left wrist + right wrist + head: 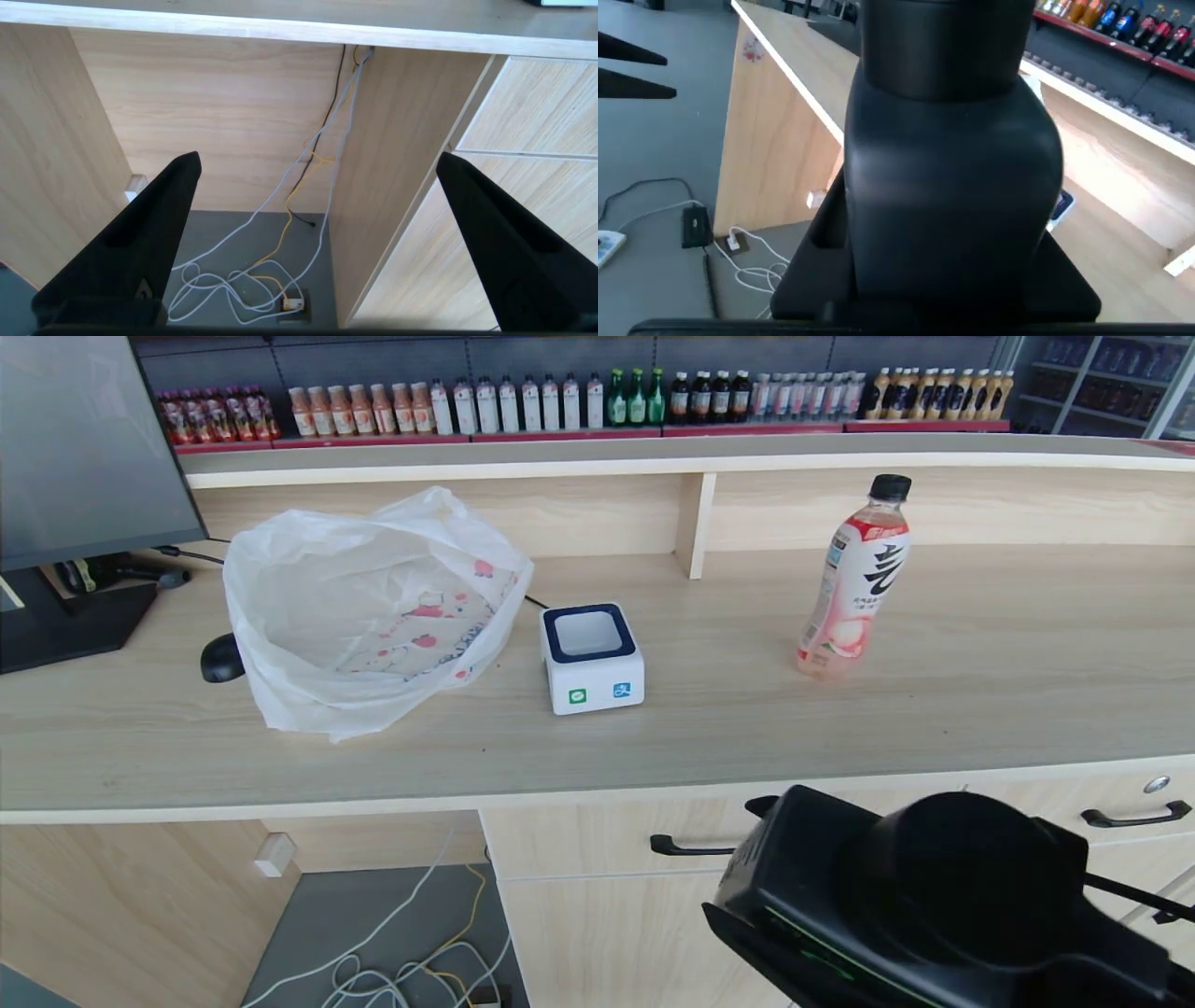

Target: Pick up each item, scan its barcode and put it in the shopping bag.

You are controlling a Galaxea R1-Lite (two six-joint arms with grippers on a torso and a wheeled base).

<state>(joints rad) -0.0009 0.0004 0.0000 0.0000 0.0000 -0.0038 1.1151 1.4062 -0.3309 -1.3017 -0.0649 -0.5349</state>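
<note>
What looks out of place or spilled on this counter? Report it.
Nothing stands out: the bottle stands upright and capped on the counter, the scanner sits flat beside the open shopping bag, no spill.

On the counter (747,728) before you, the shopping bag (373,607) sits at left, the scanner (591,658) just right of it, and the bottle (854,583) stands well apart at right. The mouse (220,658) lies at the bag's left edge, near the monitor (84,448).

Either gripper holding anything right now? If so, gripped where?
Left gripper is open and empty. The bottle stands free on the counter. The right gripper holds a black object between its fingers.
</note>
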